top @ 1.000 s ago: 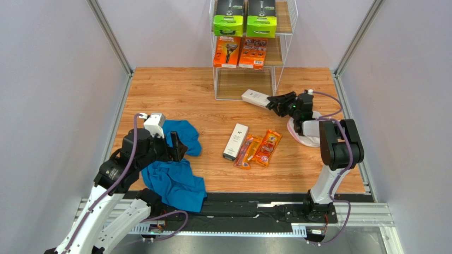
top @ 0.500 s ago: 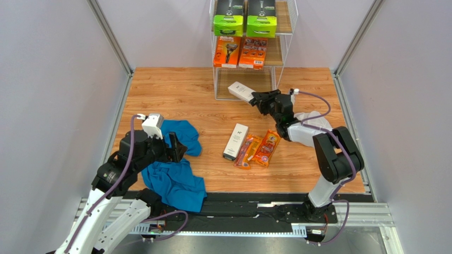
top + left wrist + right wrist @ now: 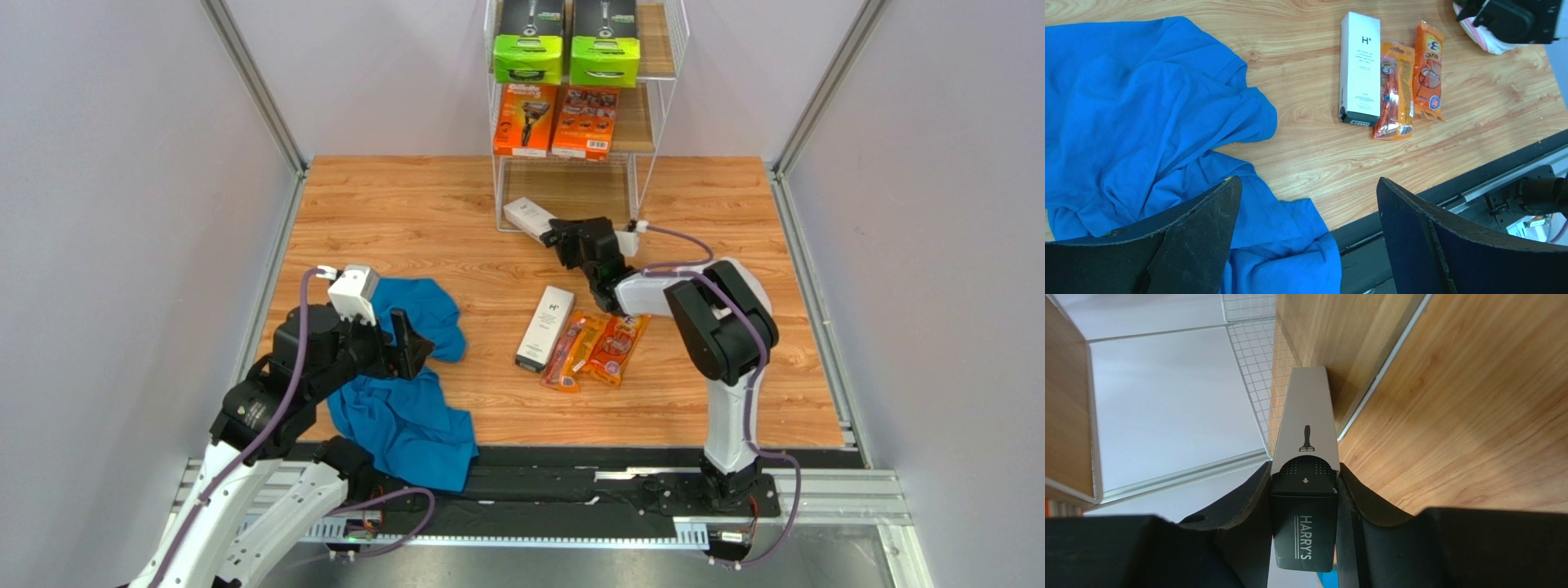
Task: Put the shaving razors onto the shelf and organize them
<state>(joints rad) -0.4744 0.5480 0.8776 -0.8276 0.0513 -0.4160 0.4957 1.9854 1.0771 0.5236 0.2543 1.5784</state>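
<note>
The white wire shelf [image 3: 654, 86] stands at the back. Two black boxes with lime-green ends [image 3: 564, 55] sit on an upper tier, two orange boxes [image 3: 555, 123] on the tier below. My right gripper [image 3: 561, 233] is shut on a slim white box [image 3: 530, 217], held at the front of the lowest tier; in the right wrist view the box [image 3: 1308, 435] points at the shelf edge. A second slim white box [image 3: 545, 328] and two orange blister packs [image 3: 596, 344] lie on the table. My left gripper [image 3: 405, 341] is open and empty over a blue cloth [image 3: 405, 404].
The blue cloth [image 3: 1137, 147] covers the near left of the table. The black front rail [image 3: 589, 472] runs along the near edge. Grey walls close in both sides. The round white pink-rimmed item is partly hidden behind the right arm in the top view; it shows in the left wrist view [image 3: 1484, 38].
My right gripper has carried the slim white box to the left, from in front of the right half of the shelf to the front of its lowest tier. The left arm has barely moved.
</note>
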